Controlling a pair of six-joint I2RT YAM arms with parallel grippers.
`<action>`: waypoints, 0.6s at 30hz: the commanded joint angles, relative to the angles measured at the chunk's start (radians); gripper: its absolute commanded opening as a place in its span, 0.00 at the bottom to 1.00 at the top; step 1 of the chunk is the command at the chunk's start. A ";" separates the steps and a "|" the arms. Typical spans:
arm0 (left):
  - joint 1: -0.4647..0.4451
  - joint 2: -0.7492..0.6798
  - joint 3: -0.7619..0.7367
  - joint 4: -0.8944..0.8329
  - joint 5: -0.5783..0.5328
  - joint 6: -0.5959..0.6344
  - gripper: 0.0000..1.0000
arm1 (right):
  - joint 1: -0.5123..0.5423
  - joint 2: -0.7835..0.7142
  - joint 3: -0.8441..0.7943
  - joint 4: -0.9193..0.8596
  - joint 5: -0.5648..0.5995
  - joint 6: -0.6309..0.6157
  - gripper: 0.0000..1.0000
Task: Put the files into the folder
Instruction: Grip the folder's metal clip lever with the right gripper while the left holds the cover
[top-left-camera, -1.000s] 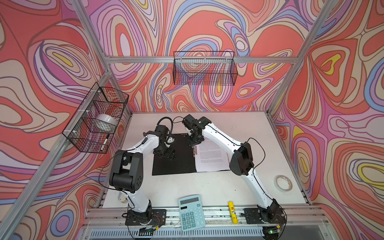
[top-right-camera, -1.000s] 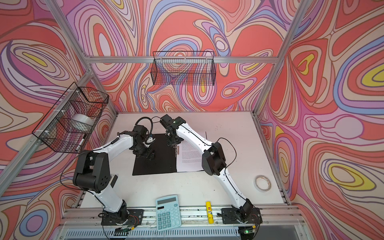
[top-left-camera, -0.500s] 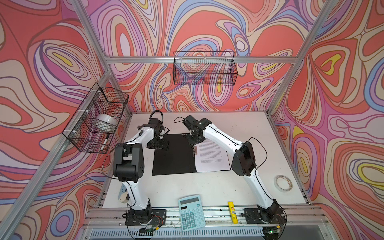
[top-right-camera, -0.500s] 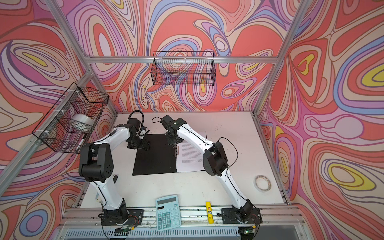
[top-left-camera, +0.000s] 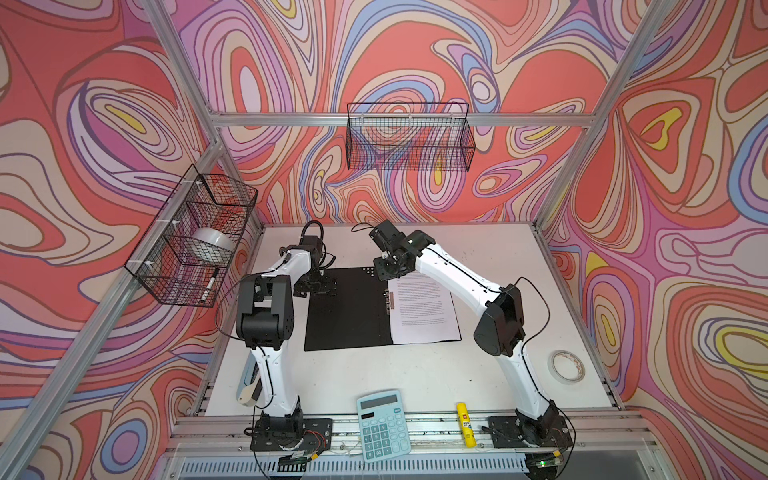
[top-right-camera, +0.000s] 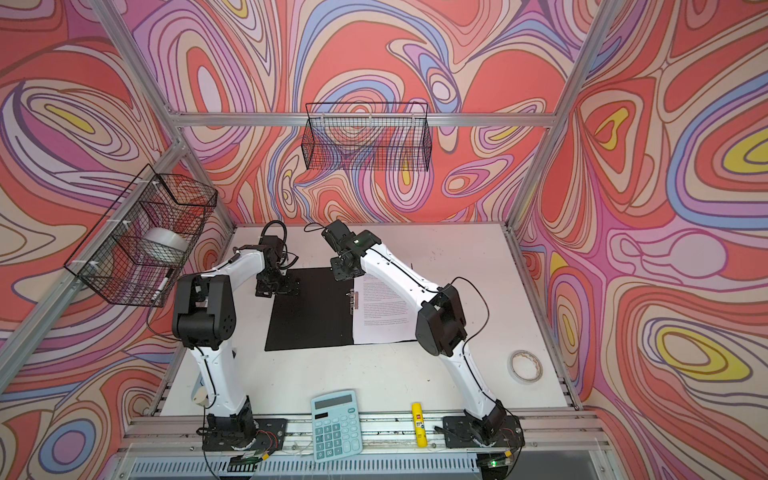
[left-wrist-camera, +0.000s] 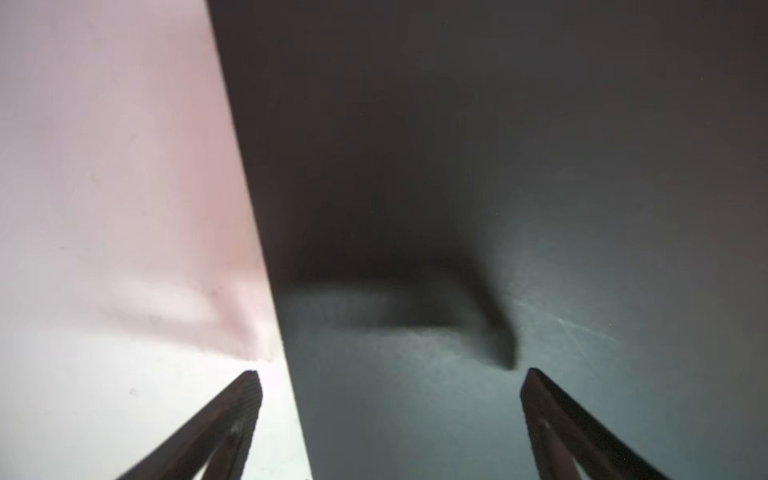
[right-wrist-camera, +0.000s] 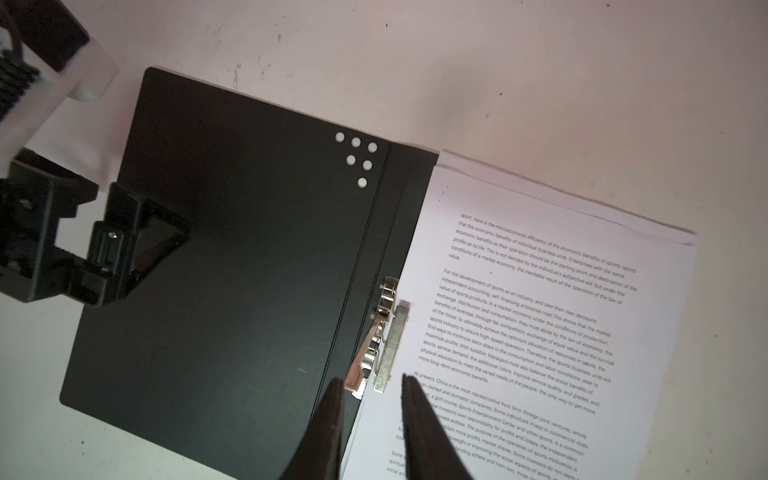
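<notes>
Black inner cover up: the folder (top-left-camera: 348, 312) lies open and flat on the table (top-left-camera: 415, 374). It holds the files (top-left-camera: 424, 311), which lie on its right half as one stack. In the right wrist view a few offset sheet edges show at one end of the stack. The metal clip bar (right-wrist-camera: 388, 332) sits at the sheets' inner edge, by the spine.

Your left gripper (left-wrist-camera: 390, 374) is spread wide and grips nothing. It is low over the folder's outer edge, with one finger over the table and the other over black cover. Your right gripper (right-wrist-camera: 372, 382) hangs above the clip bar's end with its fingers only narrowly apart, and nothing is held.

**Containers**
- Side wire basket (top-left-camera: 174, 291), on the left wall: one white bowl and one marker (top-left-camera: 209, 286).
- Back wire basket (top-left-camera: 409, 141), on the rear wall.

**Counts**
- Two baskets
- One folder
- One paper stack
- One clip bar
- Six white dots (right-wrist-camera: 357, 160) on the cover
- One calculator (top-left-camera: 383, 424), at the table's front edge
- One yellow glue stick (top-left-camera: 464, 424), near the calculator
- One loose tape ring (top-left-camera: 567, 365), at the table's right side, well apart from the folder
</notes>
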 joint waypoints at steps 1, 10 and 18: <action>0.011 0.018 0.005 -0.046 0.031 -0.013 0.97 | -0.004 -0.004 -0.003 0.016 -0.029 0.009 0.26; 0.011 0.034 -0.033 -0.063 0.134 -0.017 0.91 | -0.004 0.020 -0.008 -0.012 -0.058 0.009 0.25; 0.011 0.028 -0.050 -0.073 0.139 -0.032 0.91 | -0.004 -0.005 -0.047 0.006 -0.054 0.011 0.25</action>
